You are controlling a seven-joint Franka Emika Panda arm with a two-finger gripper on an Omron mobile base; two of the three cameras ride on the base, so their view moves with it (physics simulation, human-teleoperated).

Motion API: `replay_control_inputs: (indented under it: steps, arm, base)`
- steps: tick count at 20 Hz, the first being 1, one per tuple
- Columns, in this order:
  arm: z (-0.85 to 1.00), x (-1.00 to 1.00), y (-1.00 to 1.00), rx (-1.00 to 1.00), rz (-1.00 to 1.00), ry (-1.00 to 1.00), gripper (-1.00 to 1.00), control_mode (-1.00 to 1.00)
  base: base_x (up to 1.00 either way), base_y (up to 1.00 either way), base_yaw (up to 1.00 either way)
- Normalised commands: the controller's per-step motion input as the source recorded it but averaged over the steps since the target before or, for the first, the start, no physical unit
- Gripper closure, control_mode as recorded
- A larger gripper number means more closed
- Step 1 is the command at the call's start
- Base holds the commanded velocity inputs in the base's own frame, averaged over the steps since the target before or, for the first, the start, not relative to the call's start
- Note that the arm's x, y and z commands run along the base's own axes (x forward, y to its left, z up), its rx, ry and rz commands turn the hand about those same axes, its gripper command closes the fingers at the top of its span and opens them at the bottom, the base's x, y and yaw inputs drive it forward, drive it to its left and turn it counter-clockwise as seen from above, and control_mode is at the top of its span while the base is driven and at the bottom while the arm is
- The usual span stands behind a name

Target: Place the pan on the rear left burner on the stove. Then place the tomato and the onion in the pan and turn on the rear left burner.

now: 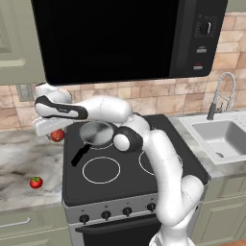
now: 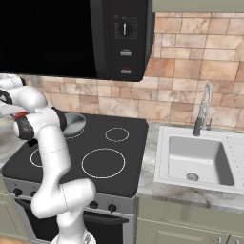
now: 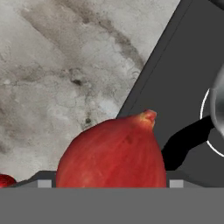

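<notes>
RISK: onion [image 3: 111, 153] may squirt out of the pincer if pinched off-centre | PINCER [image 1: 54, 130]: closed on it, holding it up | pan [image 1: 97, 133] on stove [image 1: 129, 182]

The grey marble surface [image 1: 24, 168] fills the left of the left base view. The tomato [image 1: 36, 182] sits on it at the lower left. The onion [image 1: 57, 135] is higher up, beside the black stove [image 1: 120, 185]. The pan [image 1: 97, 133] rests on the stove's back left.
</notes>
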Motion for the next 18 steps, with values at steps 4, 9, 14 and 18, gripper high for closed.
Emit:
replay_control_inputs:
  steps: [4, 9, 14, 18]
  arm:
    - [-0.07, 0.0, -0.56, 0.0, 0.0, -0.05, 1.0, -1.0]
    - [-0.32, 0.0, -0.42, 0.0, 0.0, -0.11, 1.0, -1.0]
    - [-0.27, 0.06, -0.35, 0.0, 0.0, -0.16, 1.0, -1.0]
    - [-0.01, 0.32, -0.33, 0.0, 0.0, -0.2, 1.0, -1.0]
  base:
    - [0.0, 0.0, 0.0]
    - [0.0, 0.0, 0.0]
    - [0.0, 0.0, 0.0]
    - [0.0, 0.0, 0.0]
